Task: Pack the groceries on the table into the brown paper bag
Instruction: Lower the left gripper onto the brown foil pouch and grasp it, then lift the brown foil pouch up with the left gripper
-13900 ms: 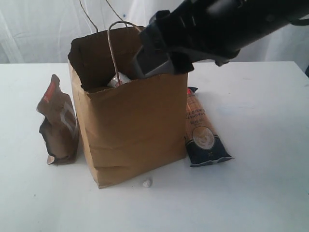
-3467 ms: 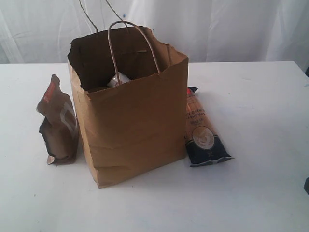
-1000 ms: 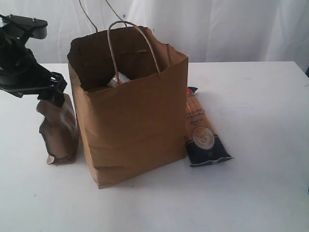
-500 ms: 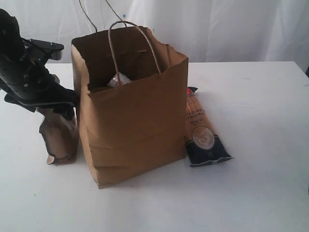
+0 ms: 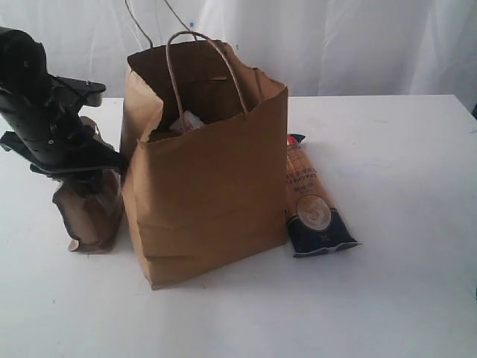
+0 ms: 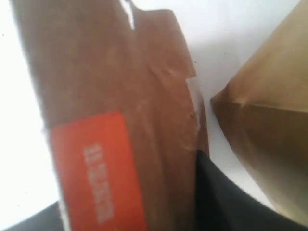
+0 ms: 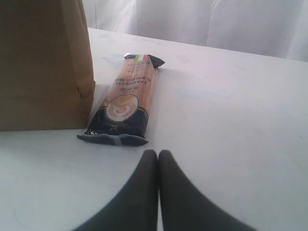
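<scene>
The brown paper bag point(image 5: 209, 186) stands upright mid-table, its left wall pushed in. Something white point(image 5: 190, 121) shows inside it. The dark-brown pouch point(image 5: 86, 216) with a red label point(image 6: 96, 173) stands just left of the bag. My left gripper point(image 5: 82, 175) is down over the pouch's top and looks open, one black finger point(image 6: 216, 192) on each side of the pouch point(image 6: 120, 96). The orange-navy packet point(image 5: 309, 201) lies flat against the bag's right side. My right gripper point(image 7: 158, 153) is shut and empty, low over the table, short of the packet point(image 7: 127, 101).
The white table point(image 5: 387, 149) stretches wide to the right and front. White curtains hang behind. The left arm presses against the bag's left wall point(image 6: 269, 134). The bag's corner point(image 7: 38, 62) stands beside the packet in the right wrist view.
The left arm has come in from the left and dropped onto the pouch, pushing the bag's left wall inward and folding its rim. The right arm left the bag earlier.
</scene>
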Available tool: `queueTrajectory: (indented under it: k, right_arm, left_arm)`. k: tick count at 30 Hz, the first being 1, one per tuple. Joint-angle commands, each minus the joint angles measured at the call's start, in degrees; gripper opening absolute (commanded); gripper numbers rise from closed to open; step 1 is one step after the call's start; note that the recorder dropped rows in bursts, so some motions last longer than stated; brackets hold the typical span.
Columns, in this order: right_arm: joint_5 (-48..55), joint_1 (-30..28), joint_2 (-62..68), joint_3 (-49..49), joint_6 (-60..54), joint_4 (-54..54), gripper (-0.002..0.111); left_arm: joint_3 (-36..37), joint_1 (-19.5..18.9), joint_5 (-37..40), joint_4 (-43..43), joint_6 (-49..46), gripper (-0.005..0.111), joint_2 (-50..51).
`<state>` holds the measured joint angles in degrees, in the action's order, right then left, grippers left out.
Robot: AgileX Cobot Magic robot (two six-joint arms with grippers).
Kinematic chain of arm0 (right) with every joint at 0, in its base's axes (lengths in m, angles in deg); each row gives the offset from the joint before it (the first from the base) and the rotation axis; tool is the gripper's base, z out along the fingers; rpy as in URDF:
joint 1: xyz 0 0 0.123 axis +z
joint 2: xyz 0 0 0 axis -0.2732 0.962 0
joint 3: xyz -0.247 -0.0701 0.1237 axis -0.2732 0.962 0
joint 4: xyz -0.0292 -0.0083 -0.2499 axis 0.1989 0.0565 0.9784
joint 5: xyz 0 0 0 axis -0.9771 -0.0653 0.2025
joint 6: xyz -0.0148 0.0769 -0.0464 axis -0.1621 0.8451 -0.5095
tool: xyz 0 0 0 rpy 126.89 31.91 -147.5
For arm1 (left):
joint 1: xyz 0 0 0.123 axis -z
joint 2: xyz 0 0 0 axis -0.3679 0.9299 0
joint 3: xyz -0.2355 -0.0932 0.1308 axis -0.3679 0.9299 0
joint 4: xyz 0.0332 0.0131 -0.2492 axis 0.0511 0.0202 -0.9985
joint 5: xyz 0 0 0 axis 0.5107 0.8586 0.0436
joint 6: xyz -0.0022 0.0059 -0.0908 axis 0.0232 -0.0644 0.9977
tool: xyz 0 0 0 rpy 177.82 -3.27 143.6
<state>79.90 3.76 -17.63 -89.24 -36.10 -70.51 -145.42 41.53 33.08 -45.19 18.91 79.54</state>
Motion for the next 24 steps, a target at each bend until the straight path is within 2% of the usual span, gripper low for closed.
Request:
queueTrajectory:
  k: [1,8,17,21,24]
  right_arm:
    - [-0.85,-0.23,-0.30,0.25,-0.01,0.19,0.000]
    - [-0.95,-0.23,-0.30,0.25,-0.01,0.18,0.000]
    - [-0.95,-0.23,-0.30,0.25,-0.01,0.18,0.000]
    - [-0.95,-0.23,-0.30,0.25,-0.01,0.18,0.000]
    - [-1.07,-0.23,-0.30,0.25,-0.01,0.18,0.000]
  left_arm:
    - [0.30,0.11,3.50,4.41,-0.23,0.000,1.27]
    - [0.30,0.11,8.32,7.92,-0.04,0.000,-2.54]
    - [-0.45,0.11,16.06,9.99,-1.57,0.000,-16.34]
    - [-5.97,0.11,23.19,7.18,-4.58,0.000,-21.95]
    - [-13.35,0.11,28.89,2.46,-8.51,0.000,-24.48]
